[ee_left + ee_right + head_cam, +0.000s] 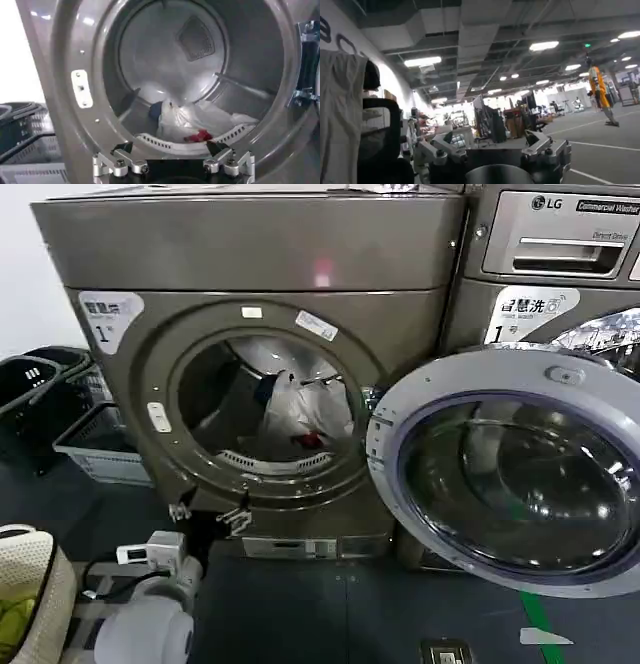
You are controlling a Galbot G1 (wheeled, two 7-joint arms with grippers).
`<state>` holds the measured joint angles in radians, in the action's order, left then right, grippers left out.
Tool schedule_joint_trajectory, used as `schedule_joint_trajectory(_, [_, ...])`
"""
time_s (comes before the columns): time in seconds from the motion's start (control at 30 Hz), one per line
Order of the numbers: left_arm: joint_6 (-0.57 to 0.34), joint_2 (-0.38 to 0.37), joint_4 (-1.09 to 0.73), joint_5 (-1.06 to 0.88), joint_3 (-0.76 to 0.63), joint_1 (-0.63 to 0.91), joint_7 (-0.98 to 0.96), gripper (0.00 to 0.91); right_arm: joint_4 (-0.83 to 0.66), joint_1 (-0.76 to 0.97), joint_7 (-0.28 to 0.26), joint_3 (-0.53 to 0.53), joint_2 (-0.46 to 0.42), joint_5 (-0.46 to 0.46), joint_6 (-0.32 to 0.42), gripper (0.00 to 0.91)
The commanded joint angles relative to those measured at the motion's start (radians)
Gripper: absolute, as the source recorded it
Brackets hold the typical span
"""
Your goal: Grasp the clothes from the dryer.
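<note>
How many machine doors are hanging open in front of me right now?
1: the dryer door, swung open to the right of its porthole. The LG machine behind it is partly hidden.

dark floor (330,614), white wall (25,284), ceiling lights (422,61)

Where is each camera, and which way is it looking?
Head view: high on the robot, looking down at the dryer, its open door and the left arm.
Left wrist view: by the left gripper, facing the drum.
Right wrist view: by the right gripper, facing the hall.
Head and left wrist views share the clothes.
</note>
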<state>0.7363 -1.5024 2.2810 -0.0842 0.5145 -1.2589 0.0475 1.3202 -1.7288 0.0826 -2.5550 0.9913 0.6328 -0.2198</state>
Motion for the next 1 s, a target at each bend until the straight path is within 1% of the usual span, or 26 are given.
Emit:
schedule_joint_trajectory(0.03, [0.049,0.001,-0.001,-0.001,0.001,0.0,-0.009,0.907,0.001,0.0,-0.001,0.0,-0.001,0.0,0.0,0.907])
schedule_joint_trajectory(1.0, [0.049,-0.006,-0.006,0.001,-0.007,0.002,-0.016,0.907,0.0,0.005,0.0,0.003,-0.001,-0.001,0.004,0.907])
